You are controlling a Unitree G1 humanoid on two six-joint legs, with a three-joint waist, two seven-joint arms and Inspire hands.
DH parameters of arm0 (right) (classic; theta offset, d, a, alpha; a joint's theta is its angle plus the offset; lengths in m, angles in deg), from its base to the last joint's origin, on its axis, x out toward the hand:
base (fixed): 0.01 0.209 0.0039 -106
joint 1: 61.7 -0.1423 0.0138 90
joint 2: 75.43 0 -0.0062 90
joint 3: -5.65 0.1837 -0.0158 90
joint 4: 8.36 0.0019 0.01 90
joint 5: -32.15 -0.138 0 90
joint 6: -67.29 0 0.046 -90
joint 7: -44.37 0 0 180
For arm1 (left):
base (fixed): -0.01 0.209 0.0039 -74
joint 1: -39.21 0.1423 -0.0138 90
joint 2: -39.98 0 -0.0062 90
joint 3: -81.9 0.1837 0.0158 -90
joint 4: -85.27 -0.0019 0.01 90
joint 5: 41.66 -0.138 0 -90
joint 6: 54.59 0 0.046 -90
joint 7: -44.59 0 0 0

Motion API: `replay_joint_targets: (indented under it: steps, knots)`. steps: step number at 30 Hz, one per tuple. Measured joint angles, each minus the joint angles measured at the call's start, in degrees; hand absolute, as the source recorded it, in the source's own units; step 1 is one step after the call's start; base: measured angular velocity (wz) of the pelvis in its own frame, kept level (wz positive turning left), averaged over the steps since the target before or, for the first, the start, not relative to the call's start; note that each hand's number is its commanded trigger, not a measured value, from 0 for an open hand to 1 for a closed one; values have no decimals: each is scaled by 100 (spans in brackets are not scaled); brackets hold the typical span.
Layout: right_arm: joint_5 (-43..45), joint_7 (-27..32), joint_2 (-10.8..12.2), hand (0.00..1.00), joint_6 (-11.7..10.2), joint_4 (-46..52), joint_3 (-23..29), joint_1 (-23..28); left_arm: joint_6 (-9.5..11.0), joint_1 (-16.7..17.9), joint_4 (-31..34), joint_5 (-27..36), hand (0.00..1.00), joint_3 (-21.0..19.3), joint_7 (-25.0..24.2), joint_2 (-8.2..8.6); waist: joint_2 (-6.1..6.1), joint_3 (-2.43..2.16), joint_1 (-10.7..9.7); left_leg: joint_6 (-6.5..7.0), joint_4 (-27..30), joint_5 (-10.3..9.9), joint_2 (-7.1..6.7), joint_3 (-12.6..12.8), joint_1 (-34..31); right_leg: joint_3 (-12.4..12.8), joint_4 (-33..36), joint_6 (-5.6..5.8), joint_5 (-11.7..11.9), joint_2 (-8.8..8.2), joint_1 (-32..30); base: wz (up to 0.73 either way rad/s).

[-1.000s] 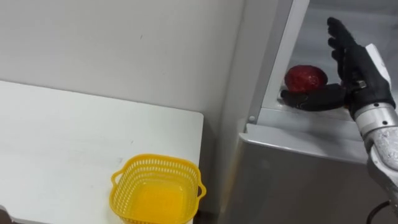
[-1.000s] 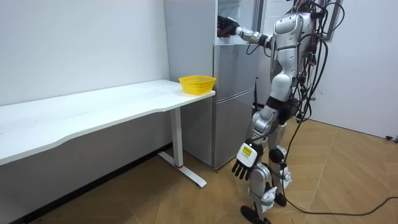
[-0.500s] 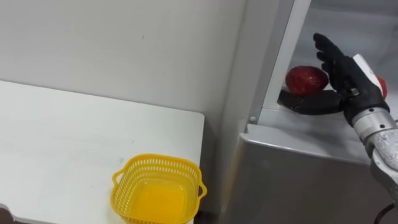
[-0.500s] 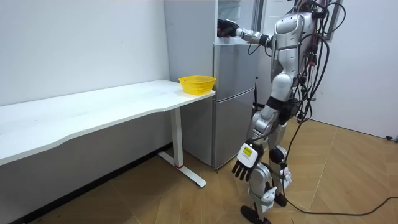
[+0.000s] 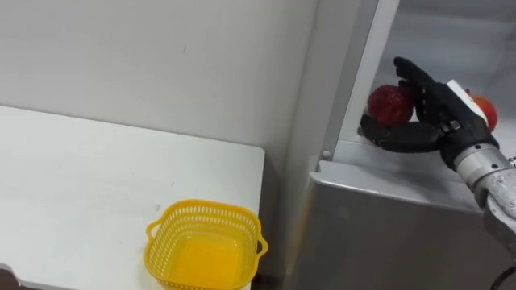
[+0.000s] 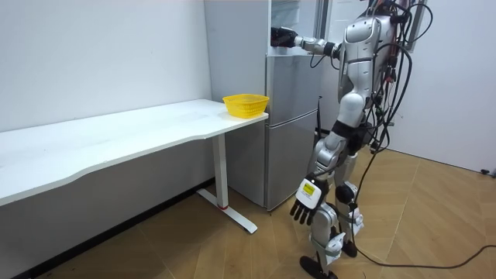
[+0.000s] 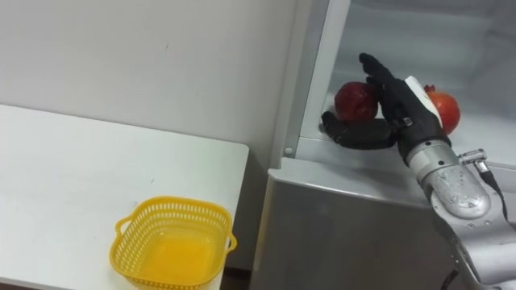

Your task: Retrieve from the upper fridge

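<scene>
Red fruit [image 5: 388,103] is seen lying on the floor of the upper fridge compartment [image 5: 379,153], near the compartment's front left corner, just behind its sill. The right robot hand [image 5: 450,113] is reached into the same compartment and is placed against the fruit's right side. Its fingers are held straight and close together, rising beside and slightly over the fruit, while the thumb is laid along the compartment floor in front of the fruit. The hand is thus released, cupped about the fruit but not clenched on it. Whether the fingers actually touch the fruit cannot be told.

The fruit is round, so no long axis has to be matched. The relation that matters is judged to be this: the fruit lies to the left of the palm, between fingers and thumb, so that a closing of the fingers leftward would be needed before it can be drawn out over the sill.

A second red fruit [image 5: 485,111] is seen deeper in the compartment, behind the back of the hand, and it could be nudged on withdrawal.

The left robot hand [image 6: 303,208] hangs by the thigh, well below the compartment, with fingers relaxed, and is much the farther of the two.
</scene>
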Motion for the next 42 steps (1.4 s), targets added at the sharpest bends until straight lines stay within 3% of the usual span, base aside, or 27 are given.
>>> replay_joint_targets:
  steps: [1, 3, 10, 26, 32, 42]
  knots:
    - [3, -50, -2, 28, -7, -107, -14, -32, -3, 1, -1, -1, 0, 0, -28, -2, -9, 1, 3, 0, 0, 0, 0, 1, 9, 7, 0, 0, 0, 0, 7, 0]
    - [-35, -152, -5, 100, -5, -224, -17, -73, -9, -4, -1, 14, 0, 0, -29, -13, -9, 22, 0, 0, 0, 0, 0, 1, 11, 4, -1, 0, 0, 0, 12, 0]
    - [-79, -341, -7, 100, -9, -840, 35, -315, -107, -32, -6, 5, 0, 134, -48, -90, -36, 41, 2, -2, 15, -1, 1, -12, 44, 7, -7, 0, 0, 8, 65, 0]
    - [-69, -399, -66, 100, -21, -857, 182, -494, -155, -177, -8, 10, 0, 272, -65, -211, 9, 85, 50, -2, -5, -1, 2, -33, 54, 5, -31, 0, 0, 11, 55, 0]
    - [-2, -479, -99, 100, 5, -805, 6, -506, -215, -264, -15, 5, 0, 270, -43, -209, -19, 65, 123, -2, -22, -1, 1, -24, 101, 19, -102, 1, 0, 18, 91, -1]
    - [5, -295, -112, 100, 356, -476, -18, -511, -233, -295, -7, 14, 0, 275, 43, -199, -17, 29, 157, -3, -86, -1, 6, 0, 126, 27, -99, 0, 0, 30, 64, -3]
